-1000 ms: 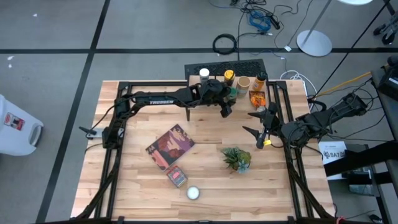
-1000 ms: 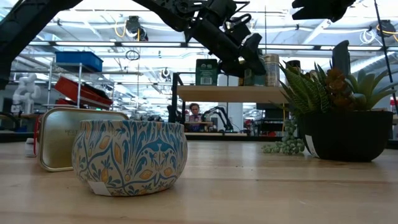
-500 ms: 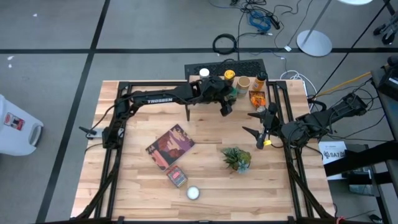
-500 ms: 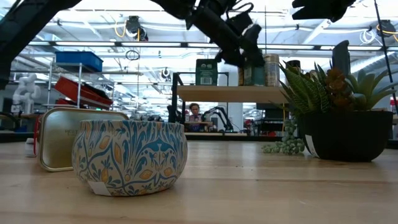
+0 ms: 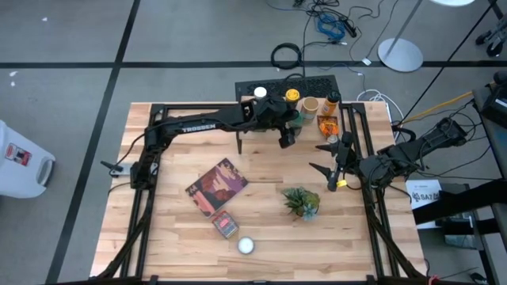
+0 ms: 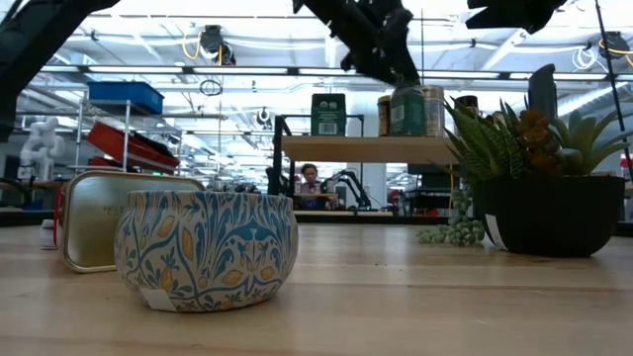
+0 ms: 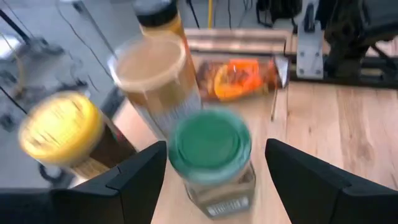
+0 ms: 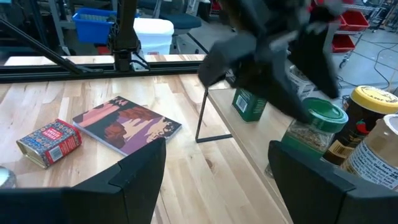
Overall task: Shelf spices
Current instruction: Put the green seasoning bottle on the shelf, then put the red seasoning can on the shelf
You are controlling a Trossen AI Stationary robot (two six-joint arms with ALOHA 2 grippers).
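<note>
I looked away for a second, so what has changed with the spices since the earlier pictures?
The left gripper has let go of the green-lidded jar, which now stands on the shelf, and has lifted up and back from it, fingers open. The right gripper, the other jars, the plant and the book stayed put.

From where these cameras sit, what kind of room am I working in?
Probably a robotics lab or workshop. The low view shows open ceiling trusses, a storage rack with bins and another small robot arm behind the table; the high view shows loose cables on grey floor.
</note>
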